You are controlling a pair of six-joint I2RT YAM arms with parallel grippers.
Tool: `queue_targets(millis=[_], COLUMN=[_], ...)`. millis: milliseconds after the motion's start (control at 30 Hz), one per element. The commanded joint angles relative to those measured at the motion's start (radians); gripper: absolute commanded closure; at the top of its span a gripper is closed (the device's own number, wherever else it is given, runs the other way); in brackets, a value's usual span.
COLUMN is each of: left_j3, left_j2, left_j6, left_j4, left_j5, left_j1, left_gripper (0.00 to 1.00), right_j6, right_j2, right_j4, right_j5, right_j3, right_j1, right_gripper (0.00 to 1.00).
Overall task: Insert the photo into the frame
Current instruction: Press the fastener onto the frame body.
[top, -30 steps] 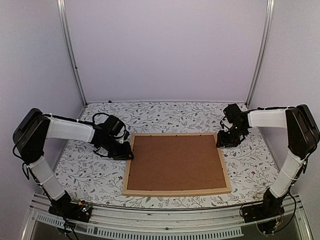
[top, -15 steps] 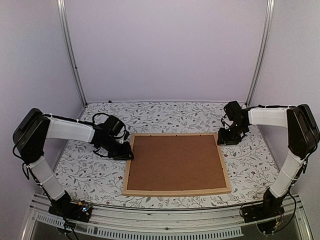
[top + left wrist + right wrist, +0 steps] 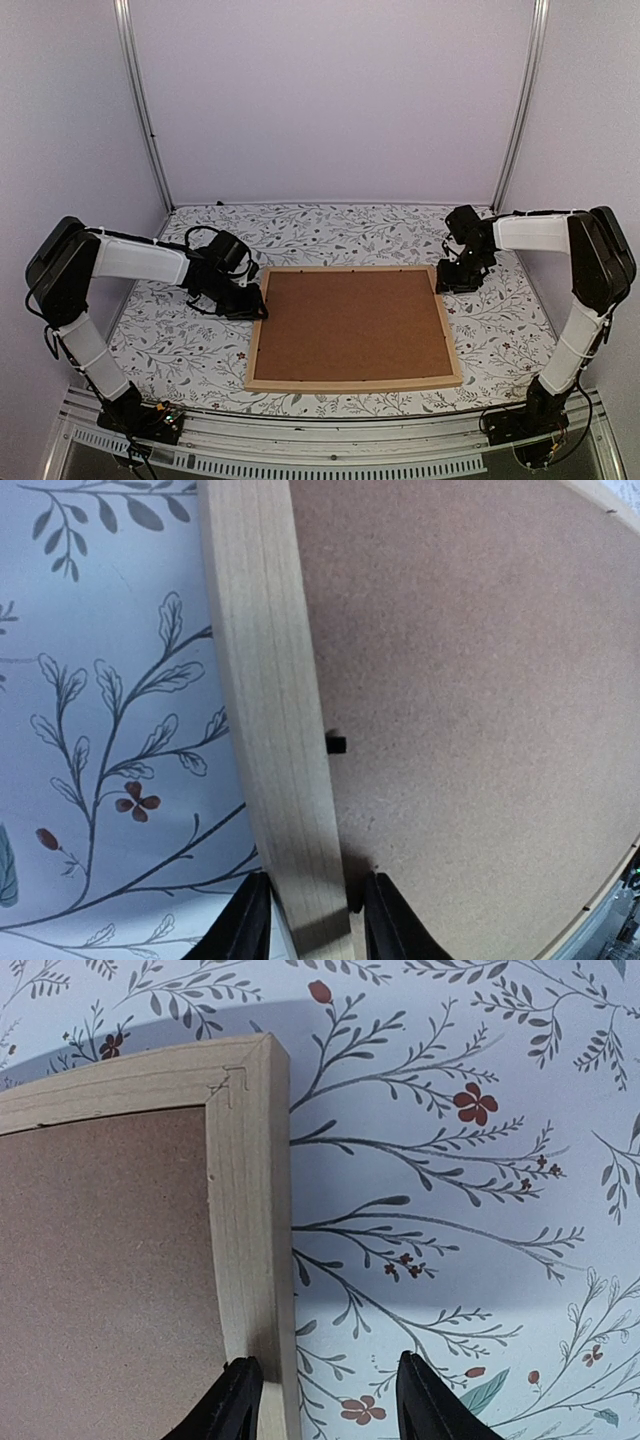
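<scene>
The frame (image 3: 350, 383) of light wood lies flat on the table, its back up, filled by a brown backing board (image 3: 350, 325). The photo is hidden. My left gripper (image 3: 252, 305) sits at the frame's left rail (image 3: 265, 680). Its jaws straddle that rail, one finger (image 3: 240, 930) on the table side and the other finger (image 3: 392, 930) on the board side. My right gripper (image 3: 443, 283) hovers at the frame's far right corner (image 3: 245, 1090), open. One finger (image 3: 235, 1405) is over the rail, and the other finger (image 3: 425, 1400) is over bare tablecloth.
A leaf-and-flower tablecloth (image 3: 180, 345) covers the table. Pale walls and two metal posts (image 3: 145, 110) close in the back and sides. A small black tab (image 3: 337, 744) holds the board at the left rail.
My right wrist has shifted slightly near the frame's far right corner. The left arm and the frame have not moved.
</scene>
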Motion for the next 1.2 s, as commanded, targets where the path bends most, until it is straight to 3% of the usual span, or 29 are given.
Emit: queue_targets(millis=[0, 800, 1167], left_j3=[-0.018, -0.025, -0.035], left_j2=[0.009, 0.014, 0.048], left_j6=[0.010, 0.011, -0.007], left_j4=[0.000, 0.012, 0.045], left_j5=[0.033, 0.047, 0.066], left_j1=[-0.026, -0.028, -0.065], left_gripper=[0.65, 0.65, 0.65], right_j6=[-0.011, 0.027, 0.081], right_j2=[0.028, 0.039, 0.073], right_j4=[-0.005, -0.017, -0.031], right_j5=[0.011, 0.002, 0.066], right_j3=[0.028, 0.029, 0.032], right_j1=[-0.003, 0.055, 0.125], right_gripper=[0.51, 0.51, 0.52])
